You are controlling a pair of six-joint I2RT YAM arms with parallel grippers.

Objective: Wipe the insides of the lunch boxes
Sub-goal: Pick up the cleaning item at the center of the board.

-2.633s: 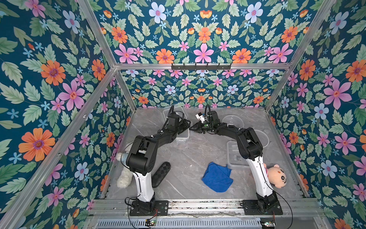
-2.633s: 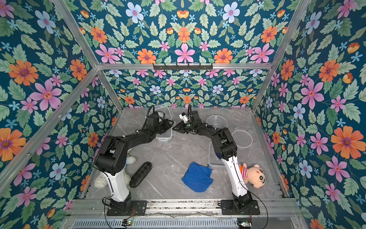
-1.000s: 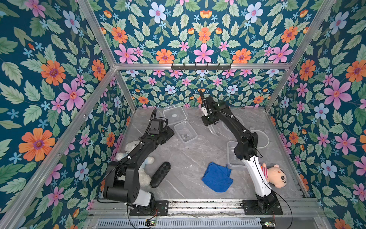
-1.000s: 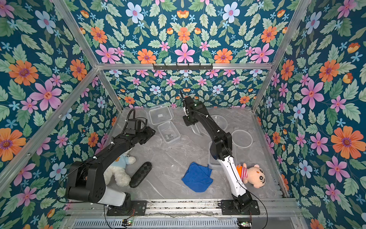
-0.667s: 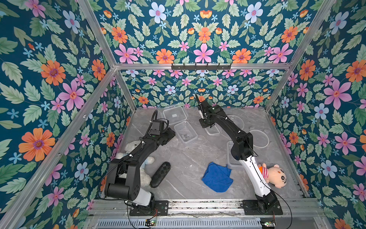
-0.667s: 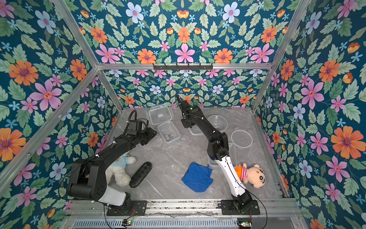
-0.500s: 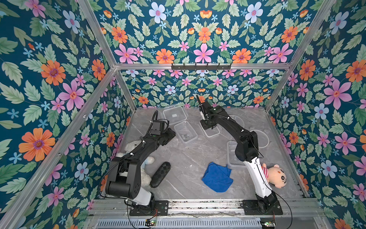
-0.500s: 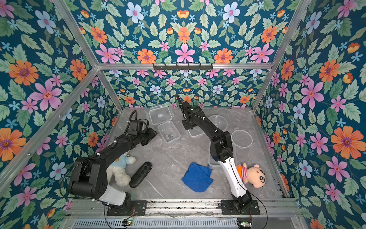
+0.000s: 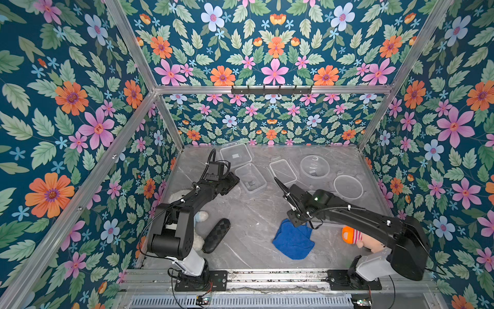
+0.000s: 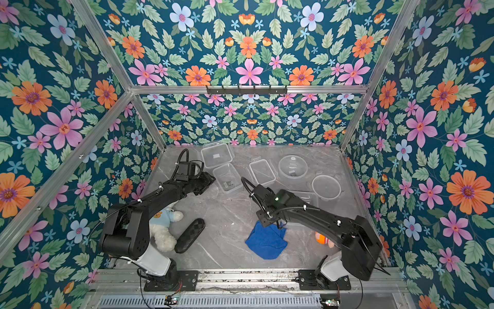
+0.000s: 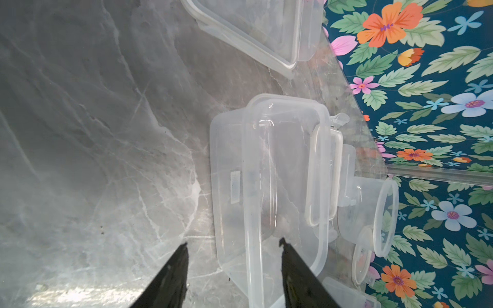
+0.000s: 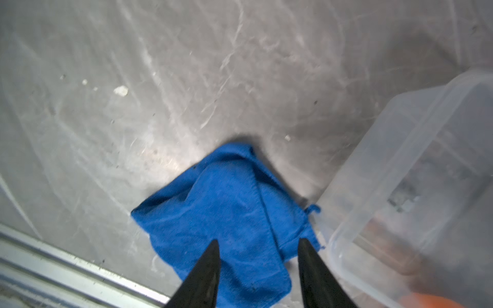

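The rectangular lunch box (image 9: 251, 182) (image 11: 266, 173) stands open at the back left. My left gripper (image 9: 235, 181) (image 11: 233, 242) is open, one finger outside the box's near wall and one over its inside. The round lunch box (image 9: 314, 166) sits at the back right. A third deep clear lunch box (image 12: 413, 186) stands beside the blue cloth (image 9: 294, 239) (image 12: 226, 213), mostly hidden under my right arm in both top views. My right gripper (image 9: 296, 222) (image 12: 258, 240) hangs open just above the cloth's edge, holding nothing.
A square clear container (image 9: 236, 155) sits against the back wall. A flat rectangular lid (image 9: 282, 171) and a round lid (image 9: 348, 187) lie near the round box. A white teddy (image 10: 163, 227), a black case (image 9: 217, 235) and an orange-hatted doll (image 9: 358, 236) lie near the front.
My right gripper let go of the rectangular lid at the back, then swung forward to the blue cloth with its jaws open. The left arm has stayed at the rectangular box.
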